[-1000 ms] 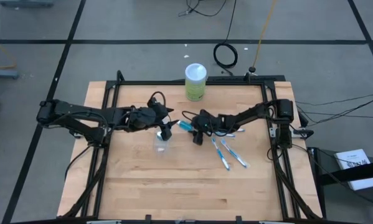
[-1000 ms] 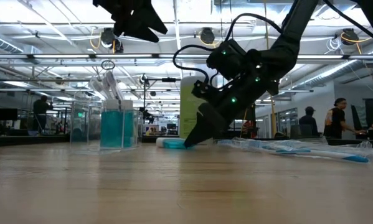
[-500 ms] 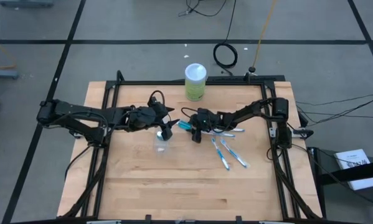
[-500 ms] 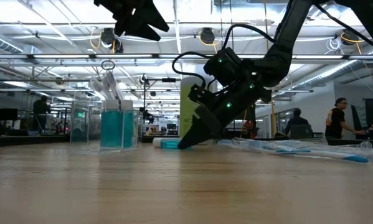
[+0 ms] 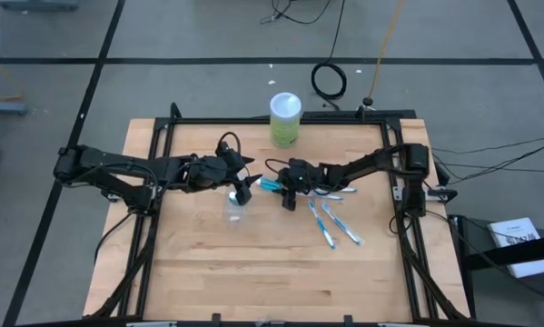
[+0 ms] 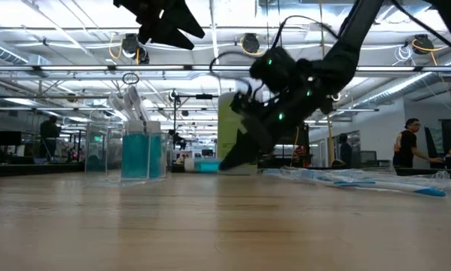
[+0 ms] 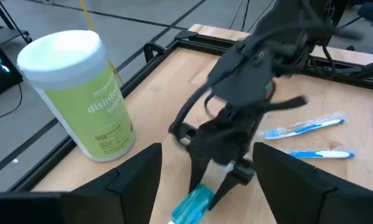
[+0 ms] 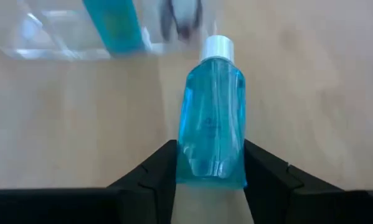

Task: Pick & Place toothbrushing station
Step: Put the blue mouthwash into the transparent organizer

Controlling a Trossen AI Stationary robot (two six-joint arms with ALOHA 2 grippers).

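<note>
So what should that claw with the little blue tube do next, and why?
Probably carry it toward the clear cup. The right claw has its fingers against both sides of the teal tube, which looks just lifted off the table; the cup already holds other items and stands close by.

the tube [image 8: 211, 118] is clear teal with a white cap. toothbrushes [image 5: 333, 223] are blue and white. the canister [image 7: 80, 93] is lime green, white-lidded. the table [image 5: 253, 272] is pale wood; grippers [image 5: 284, 186] are black.
</note>
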